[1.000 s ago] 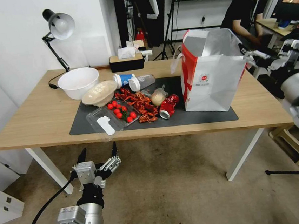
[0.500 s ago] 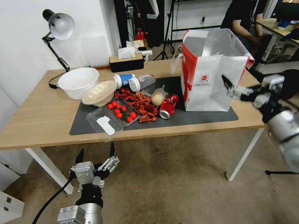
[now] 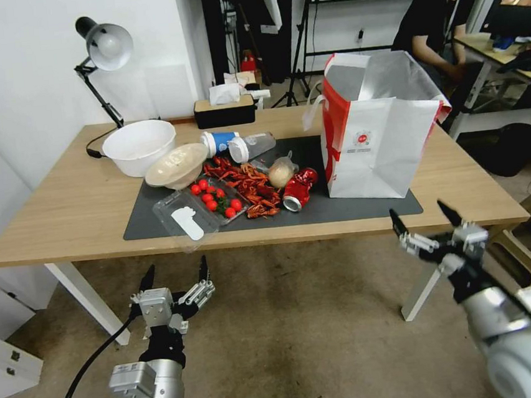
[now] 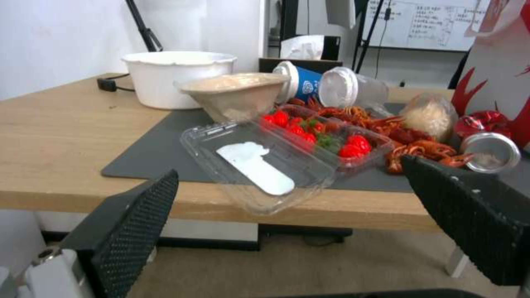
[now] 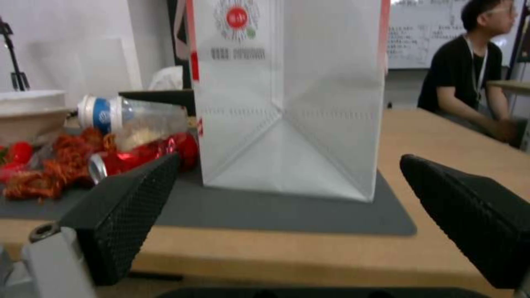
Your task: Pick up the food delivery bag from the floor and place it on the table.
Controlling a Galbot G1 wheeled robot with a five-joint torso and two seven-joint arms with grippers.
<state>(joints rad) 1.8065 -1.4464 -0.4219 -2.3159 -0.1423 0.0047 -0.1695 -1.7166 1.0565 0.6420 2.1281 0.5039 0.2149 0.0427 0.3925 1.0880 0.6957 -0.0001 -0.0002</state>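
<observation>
The food delivery bag (image 3: 378, 132) stands upright on the right end of the dark mat on the table (image 3: 60, 212), white front with a round red logo, red side, foil lining open at the top. In the right wrist view the food delivery bag (image 5: 287, 99) rises just beyond the table edge. My right gripper (image 3: 424, 220) hangs open at the table's front right edge, with nothing between its fingers. My left gripper (image 3: 174, 275) stands open under the front edge at the left, empty.
On the mat lie a clear tray of cherry tomatoes (image 3: 215, 200), crayfish (image 3: 248, 185), a crushed red can (image 3: 297, 189), two tipped cups and bowls (image 3: 141, 145); a tissue box stands behind it. A desk lamp (image 3: 101, 52) stands at the back left. White table legs flank both grippers.
My right arm has drawn back from the bag's right side and dropped to the table's front edge, gripper open. The bag stays standing on the mat. The left arm has barely moved.
</observation>
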